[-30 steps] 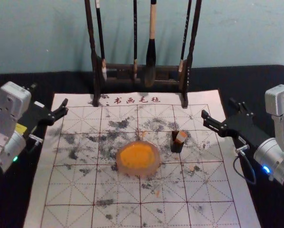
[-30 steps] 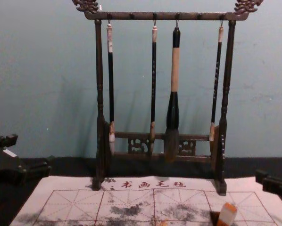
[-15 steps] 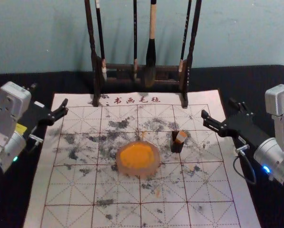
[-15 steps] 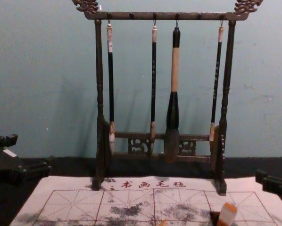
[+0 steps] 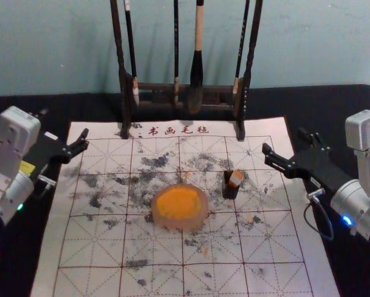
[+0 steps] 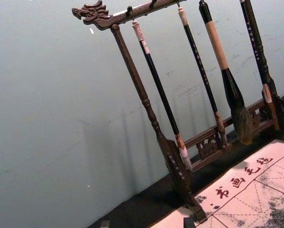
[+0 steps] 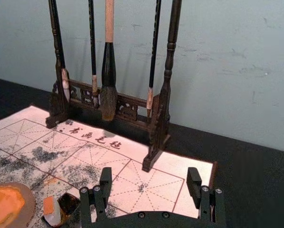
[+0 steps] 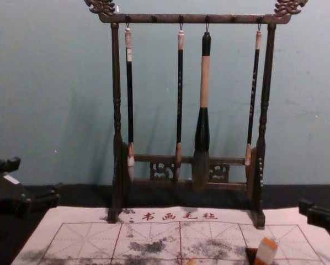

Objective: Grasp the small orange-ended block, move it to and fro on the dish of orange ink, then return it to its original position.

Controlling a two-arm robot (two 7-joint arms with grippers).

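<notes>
In the head view, my left gripper [image 5: 64, 123] stands parked at the mat's left edge. My right gripper [image 5: 285, 141] is over the mat's right edge, to the right of the block and empty. The right wrist view shows my right gripper [image 7: 150, 178] with its fingers wide apart. The left wrist view has two separated tips of my left gripper [image 6: 146, 223]. A small white block with an orange end [image 5: 236, 179] leans in a small black holder [image 5: 229, 191]. Left of the holder, the round pinkish dish [image 5: 202, 219] holds orange ink [image 5: 177, 203].
An ink-stained gridded mat [image 5: 148, 247] lies on the black-covered table [image 5: 346, 111]. At its back edge stands a dark wooden rack [image 8: 116, 121] with several hanging brushes, one of them thick [image 8: 202, 127]. A pale wall [image 8: 54, 83] rises behind.
</notes>
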